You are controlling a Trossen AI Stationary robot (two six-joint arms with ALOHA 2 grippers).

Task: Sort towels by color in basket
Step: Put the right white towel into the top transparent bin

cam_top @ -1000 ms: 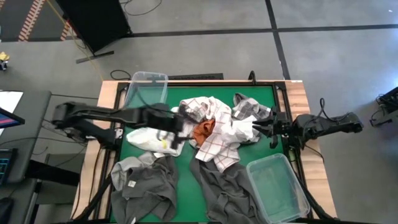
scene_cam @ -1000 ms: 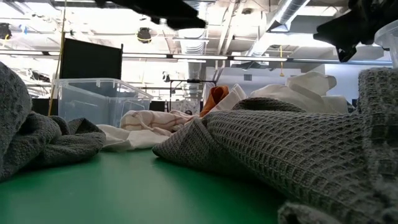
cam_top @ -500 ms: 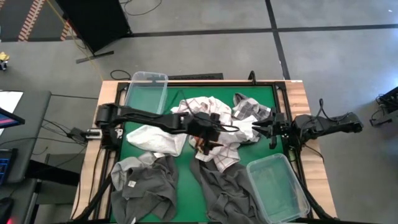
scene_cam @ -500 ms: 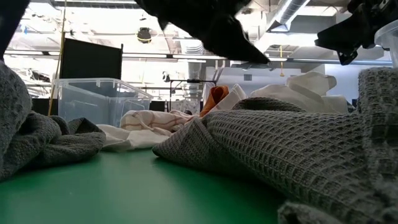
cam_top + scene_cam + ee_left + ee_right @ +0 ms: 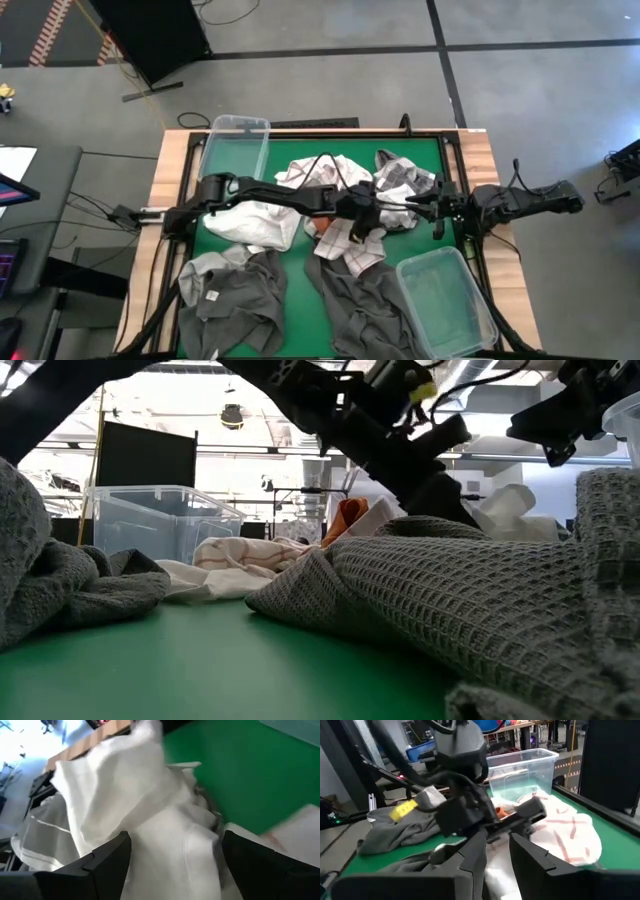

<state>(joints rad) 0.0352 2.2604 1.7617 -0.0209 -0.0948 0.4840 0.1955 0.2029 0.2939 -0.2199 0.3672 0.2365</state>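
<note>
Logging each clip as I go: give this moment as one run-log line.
left end effector: open, over white towel in central pile | right end effector: waiting at pile's right edge | bins: no towels visible inside

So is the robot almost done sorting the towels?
No. Both clear bins look empty, so nothing is sorted yet. The left gripper is open over the white towel in the middle pile. The right gripper waits at the right edge. All the towels are left, including the dark grey ones in front.
</note>
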